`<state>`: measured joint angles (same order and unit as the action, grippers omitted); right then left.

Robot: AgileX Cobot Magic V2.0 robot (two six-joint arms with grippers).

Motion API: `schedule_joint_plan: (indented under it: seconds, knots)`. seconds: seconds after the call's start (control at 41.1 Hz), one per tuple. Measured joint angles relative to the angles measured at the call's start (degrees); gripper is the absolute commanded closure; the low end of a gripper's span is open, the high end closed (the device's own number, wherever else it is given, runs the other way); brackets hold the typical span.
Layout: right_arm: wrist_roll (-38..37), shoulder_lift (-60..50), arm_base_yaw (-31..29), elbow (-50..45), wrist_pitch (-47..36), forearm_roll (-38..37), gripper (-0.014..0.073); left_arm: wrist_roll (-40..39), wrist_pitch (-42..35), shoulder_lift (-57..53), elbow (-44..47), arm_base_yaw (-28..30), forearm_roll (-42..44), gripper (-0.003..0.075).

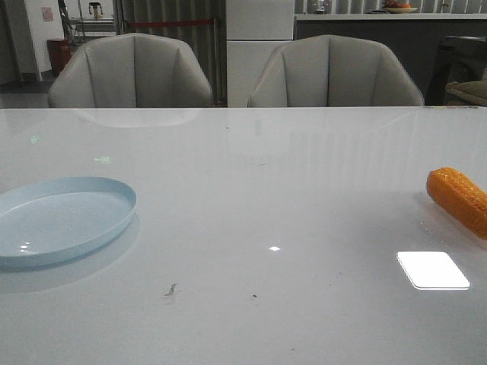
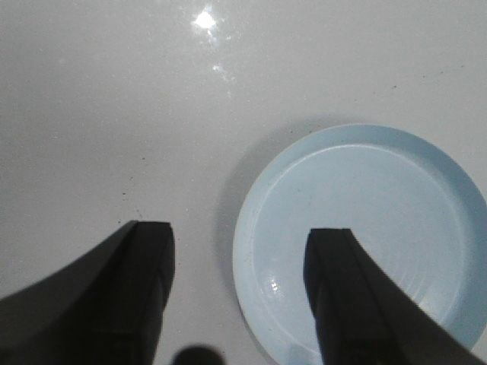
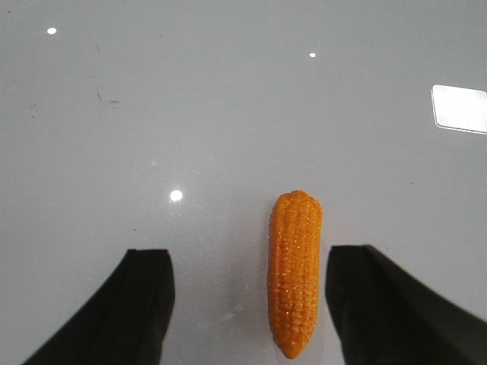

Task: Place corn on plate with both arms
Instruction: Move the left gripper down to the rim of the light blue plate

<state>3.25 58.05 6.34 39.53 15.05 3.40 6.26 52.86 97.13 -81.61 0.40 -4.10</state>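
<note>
We log corn at the tabletop's right edge, plate at the left edge, well apart, presumably why both arms are needed. Only the wrist views show the claws: right claw wide open, empty, still high above the table; left claw open over the plate rim.

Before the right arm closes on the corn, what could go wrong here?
The corn lies off-centre in the right gripper's view, so closing may roll it away. The plate is far across the table, so carrying may drop it.
</note>
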Motion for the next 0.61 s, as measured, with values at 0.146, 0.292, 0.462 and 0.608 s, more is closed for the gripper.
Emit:
schedule_joint_plan:
  seconds: [0.146, 0.292, 0.462, 0.608]
  knots:
    - [0.0, 0.0, 0.0, 0.0, 0.0, 0.0, 0.0059, 0.0, 4.6, 7.0, -4.6, 0.0, 0.0, 0.0279]
    - [0.0, 0.0, 0.0, 0.0, 0.0, 0.0, 0.0059, 0.0, 6.4, 12.1, -5.4, 0.0, 0.0, 0.0279]
    - [0.0, 0.0, 0.0, 0.0, 0.1, 0.0, 0.0059, 0.0, 7.2, 16.4, -5.4, 0.0, 0.0, 0.0279]
    - [0.0, 0.0, 0.0, 0.0, 0.1, 0.0, 0.0059, 0.0, 7.3, 18.7, -5.4, 0.0, 0.0, 0.0279]
